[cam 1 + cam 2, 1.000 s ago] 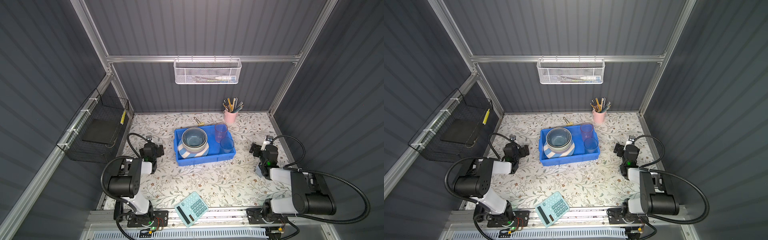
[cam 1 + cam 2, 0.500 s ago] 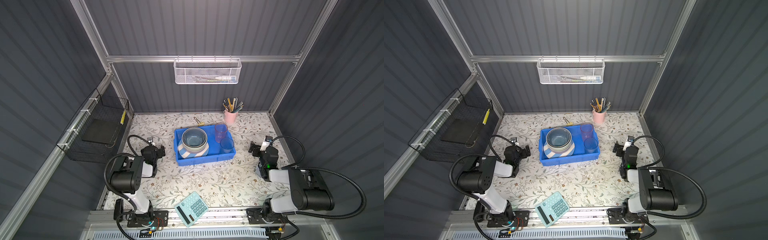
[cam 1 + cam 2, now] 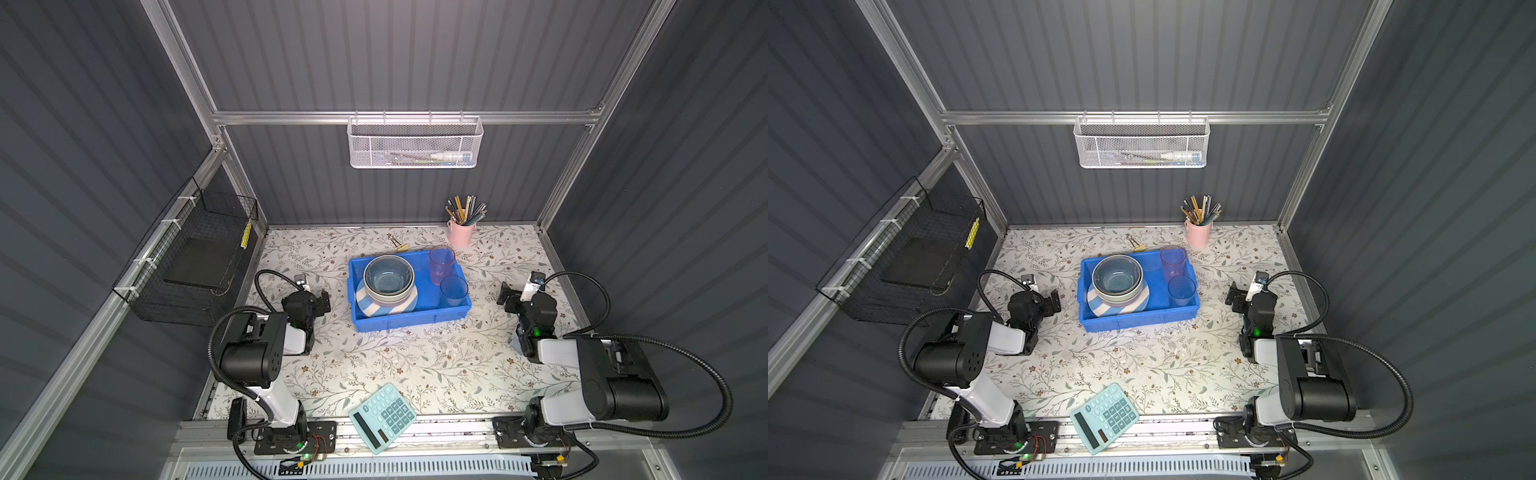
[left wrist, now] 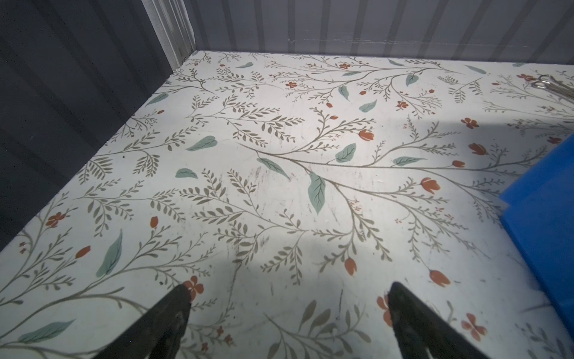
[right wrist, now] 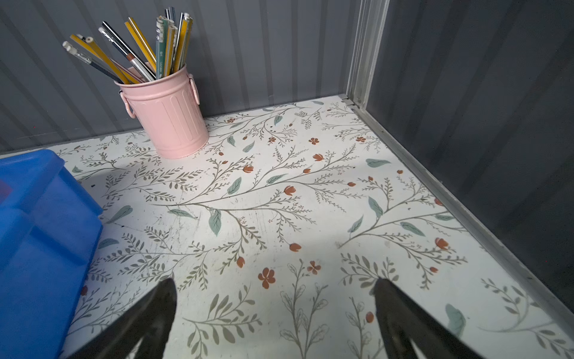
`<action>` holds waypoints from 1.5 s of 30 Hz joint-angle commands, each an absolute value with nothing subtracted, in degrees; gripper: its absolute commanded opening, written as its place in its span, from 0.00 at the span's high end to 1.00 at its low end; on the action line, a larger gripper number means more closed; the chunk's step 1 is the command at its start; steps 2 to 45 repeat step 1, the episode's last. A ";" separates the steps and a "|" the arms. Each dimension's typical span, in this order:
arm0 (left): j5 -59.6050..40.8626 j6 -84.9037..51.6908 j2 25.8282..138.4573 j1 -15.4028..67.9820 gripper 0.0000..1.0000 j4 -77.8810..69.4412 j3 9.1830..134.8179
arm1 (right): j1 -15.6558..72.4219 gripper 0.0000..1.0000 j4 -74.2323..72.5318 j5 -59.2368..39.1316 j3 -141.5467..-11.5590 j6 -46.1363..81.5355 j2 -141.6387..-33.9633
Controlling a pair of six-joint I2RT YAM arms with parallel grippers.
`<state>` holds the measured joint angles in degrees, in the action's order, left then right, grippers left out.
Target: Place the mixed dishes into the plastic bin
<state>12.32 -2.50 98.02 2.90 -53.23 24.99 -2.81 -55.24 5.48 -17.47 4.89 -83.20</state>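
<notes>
Blue plastic bin (image 3: pixel 409 322), long axis left-right

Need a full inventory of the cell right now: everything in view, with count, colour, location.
plastic bin: 1, bright blue, mid-table
striped plate: 1, blue-white, in the bin under the bowls
bowls: at least 2 nested, dark blue inside pale green, on the plate
pink tumbler: 1, translucent, upright, bin's far right corner
blue tumbler: 1, translucent, upright, in the bin beside the pink one
pencil cup: 1, pink, by the back wall
calculator: 1, mint green, front edge
small metal item: 1, behind the bin, too small to identify
white mesh basket: 1, back rail
black wire basket: 1, left wall
table: 1, floral
left pincer: 1, black, open, empty, left of bin
right pincer: 1, black, open, empty, right of bin
</notes>
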 commanded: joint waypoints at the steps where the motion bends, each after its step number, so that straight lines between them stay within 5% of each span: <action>1: 11.80 -1.32 98.24 2.64 0.00 -55.02 25.66 | -2.90 0.01 -56.56 5.37 -17.96 4.31 -83.30; 45: 11.80 -1.32 98.24 2.64 0.00 -55.02 25.66 | -2.90 0.01 -56.56 5.37 -17.96 4.31 -83.30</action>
